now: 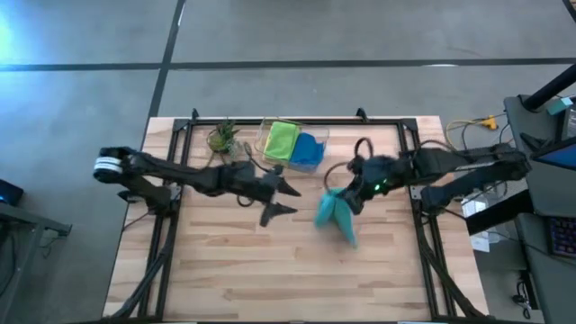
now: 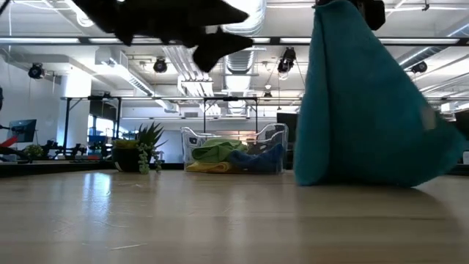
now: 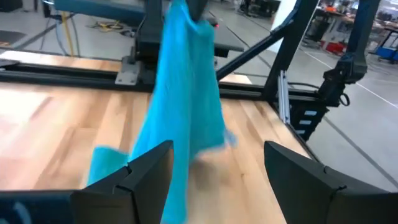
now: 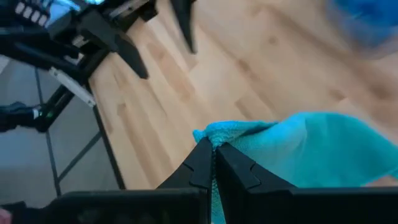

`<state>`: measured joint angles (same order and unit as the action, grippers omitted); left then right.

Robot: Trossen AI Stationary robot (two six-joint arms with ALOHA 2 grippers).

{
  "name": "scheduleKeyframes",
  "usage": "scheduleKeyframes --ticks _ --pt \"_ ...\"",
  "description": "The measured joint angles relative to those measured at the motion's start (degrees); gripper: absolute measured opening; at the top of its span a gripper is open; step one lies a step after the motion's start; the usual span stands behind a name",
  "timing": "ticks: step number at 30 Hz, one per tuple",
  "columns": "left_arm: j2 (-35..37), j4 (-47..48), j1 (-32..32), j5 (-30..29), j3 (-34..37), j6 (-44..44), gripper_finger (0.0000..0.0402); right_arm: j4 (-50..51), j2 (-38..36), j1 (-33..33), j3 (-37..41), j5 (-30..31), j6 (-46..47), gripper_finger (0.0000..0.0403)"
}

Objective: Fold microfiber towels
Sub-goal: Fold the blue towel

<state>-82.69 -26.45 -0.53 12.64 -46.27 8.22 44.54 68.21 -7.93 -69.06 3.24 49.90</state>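
Observation:
A teal towel (image 1: 335, 216) hangs from my right gripper (image 1: 349, 193), which is shut on its top right of the table's middle. In the low view the towel (image 2: 366, 103) spreads into a wide cone whose lower edge reaches down to the tabletop. My left gripper (image 1: 283, 200) stands open just left of it, fingers pointing at the towel (image 3: 186, 93) and touching nothing. A lime green towel (image 1: 281, 138), a blue towel (image 1: 309, 148) and a yellow towel (image 2: 209, 167) lie in the clear bin (image 1: 317, 135) at the far edge. My right gripper pinches a bunched corner at the top of the teal towel (image 4: 208, 132) between its two shut fingers, slanting down from the table's right side. The cloth hangs slack below the fingers. Its lower end (image 3: 106, 167) seems to lie on the table.
A small potted plant (image 1: 223, 137) stands left of the bin at the far edge. Bare wooden tabletop (image 1: 270, 270) stretches across the near half. Black frame rails (image 1: 423, 234) run along the table's sides.

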Motion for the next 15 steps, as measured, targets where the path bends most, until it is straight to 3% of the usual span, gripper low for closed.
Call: scheduleKeyframes --ticks 6,10,15 --pt "-7.6 -0.1 1.0 1.1 -9.6 0.1 0.0235 -4.1 5.6 -3.8 0.0 -2.4 1.7 0.0009" --pt "-11.3 -0.3 1.7 5.8 -14.6 -0.7 0.0235 -9.1 8.8 -4.6 0.0 -6.4 1.0 0.0009" --pt "-15.6 0.8 3.2 7.8 -16.9 -2.2 0.0235 -13.2 10.7 -4.5 0.0 -8.4 -0.3 0.0009"
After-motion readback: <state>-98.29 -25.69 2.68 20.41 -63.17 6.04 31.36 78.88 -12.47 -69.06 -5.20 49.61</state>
